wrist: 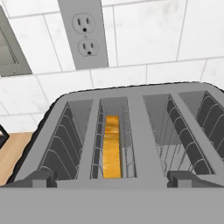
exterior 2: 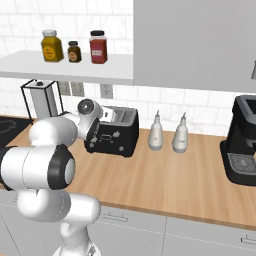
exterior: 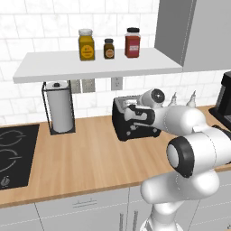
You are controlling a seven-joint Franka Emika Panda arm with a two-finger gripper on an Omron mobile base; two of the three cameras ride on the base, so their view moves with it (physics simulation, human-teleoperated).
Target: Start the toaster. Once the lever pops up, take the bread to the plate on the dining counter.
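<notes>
My gripper (wrist: 112, 178) hangs just above the toaster (wrist: 127, 144), jaws spread wide, nothing between them. Each fingertip (wrist: 41, 178) sits low at the near edge of the toaster top, one on either side of the bread's slot, and I cannot tell whether they touch the housing.

Toaster is the landmark: it stands on the wood counter (exterior: 90, 158) against the tiled wall, black body, slots facing up. Bread (wrist: 112, 146) is down inside a slot of the toaster – second opening from the left in the hand view, standing on edge, golden crust showing between the wire guides. The other openings show bare wire.

From the left base view my hand is at the toaster (exterior: 135, 118), covering part of its top; from the right base view the wrist sits at the left end of the toaster (exterior 2: 114, 131).

Behind the toaster, an outlet (wrist: 84, 34) on the wall. Left of the toaster, a paper towel holder (exterior: 58, 108), and further left a cooktop (exterior: 13, 155). Right of the toaster, two white bottles (exterior 2: 167, 134), then a coffee machine (exterior 2: 242, 142). Above the toaster – a shelf (exterior: 94, 65) with three jars (exterior: 108, 45).
</notes>
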